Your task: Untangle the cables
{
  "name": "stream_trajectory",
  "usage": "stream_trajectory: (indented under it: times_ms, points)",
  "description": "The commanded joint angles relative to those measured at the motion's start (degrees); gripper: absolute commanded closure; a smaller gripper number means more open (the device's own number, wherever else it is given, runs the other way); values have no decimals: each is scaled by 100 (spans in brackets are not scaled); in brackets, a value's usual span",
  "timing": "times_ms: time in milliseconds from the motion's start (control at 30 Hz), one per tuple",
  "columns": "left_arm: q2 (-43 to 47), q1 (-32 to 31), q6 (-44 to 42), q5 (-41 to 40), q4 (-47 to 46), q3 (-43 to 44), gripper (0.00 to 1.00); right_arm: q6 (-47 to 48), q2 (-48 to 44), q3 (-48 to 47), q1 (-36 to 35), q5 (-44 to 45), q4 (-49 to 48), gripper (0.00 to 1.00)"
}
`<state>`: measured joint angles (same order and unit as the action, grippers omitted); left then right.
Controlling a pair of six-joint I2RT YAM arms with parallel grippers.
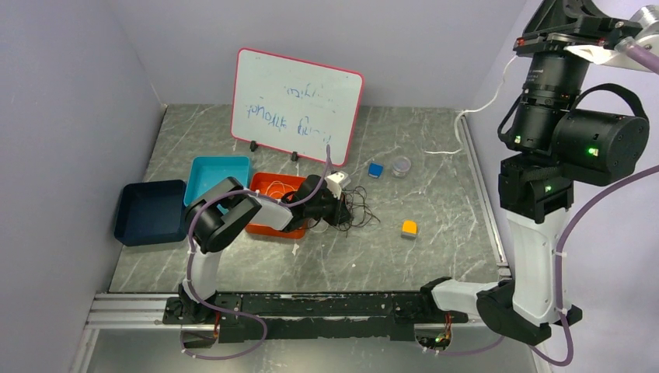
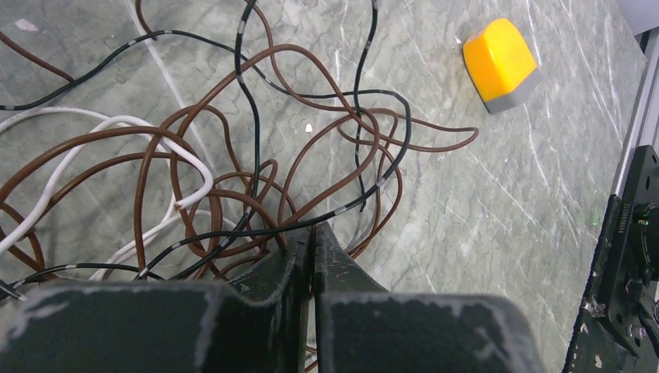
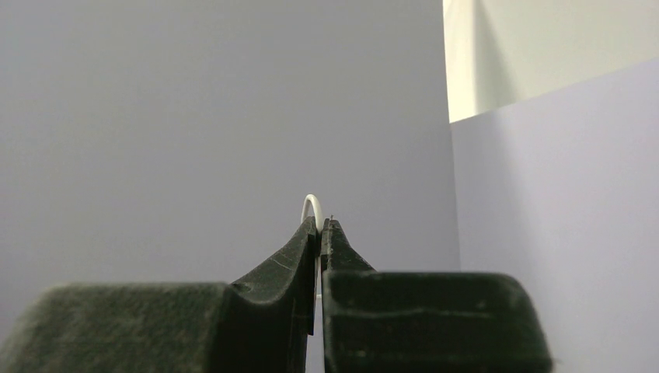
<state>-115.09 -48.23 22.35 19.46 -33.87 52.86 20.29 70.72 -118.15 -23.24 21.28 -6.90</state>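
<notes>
The cables (image 1: 350,208) lie in a loose tangle of brown, black and white loops (image 2: 233,155) on the grey marble table, just right of the orange tray. My left gripper (image 2: 313,229) is shut at the near edge of the tangle. A black cable (image 2: 233,241) crosses right at its tips, and a brown strand shows in the slit between the fingers. My right gripper (image 3: 319,223) is raised high against the wall and shut on a thin white cable (image 3: 311,203). That white cable (image 1: 482,105) rises from the table's right rear edge.
An orange tray (image 1: 260,225) holding some wire, a teal tray (image 1: 220,175) and a dark blue tray (image 1: 151,211) stand at the left. A whiteboard (image 1: 297,105) leans at the back. A blue cube (image 1: 376,169), a clear jar (image 1: 402,166) and a yellow cube (image 1: 409,228) sit to the right.
</notes>
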Motion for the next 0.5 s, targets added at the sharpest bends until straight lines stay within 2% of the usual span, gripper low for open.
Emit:
stream_trajectory:
  times_ms: [0, 67, 233, 367, 400, 467]
  points:
    - [-195, -46, -53, -177, 263, 107, 93, 201, 123, -285, 2, 1, -151, 100]
    - [-106, -46, -71, -195, 373, 154, 86, 87, 117, -204, 0, -45, 2, 100]
    - [412, -46, -341, -253, 774, 297, 59, -249, -81, 384, -1, -37, 69, 100]
    - [1051, -46, -555, -352, 1182, 486, 48, -407, -214, 763, 4, -4, 101, 100]
    - [1176, -46, -629, -382, 1296, 557, 42, -443, -242, 841, 4, 11, 101, 100]
    - [1387, -52, -772, -439, 1522, 675, 36, -529, -295, 982, 0, 26, 109, 100]
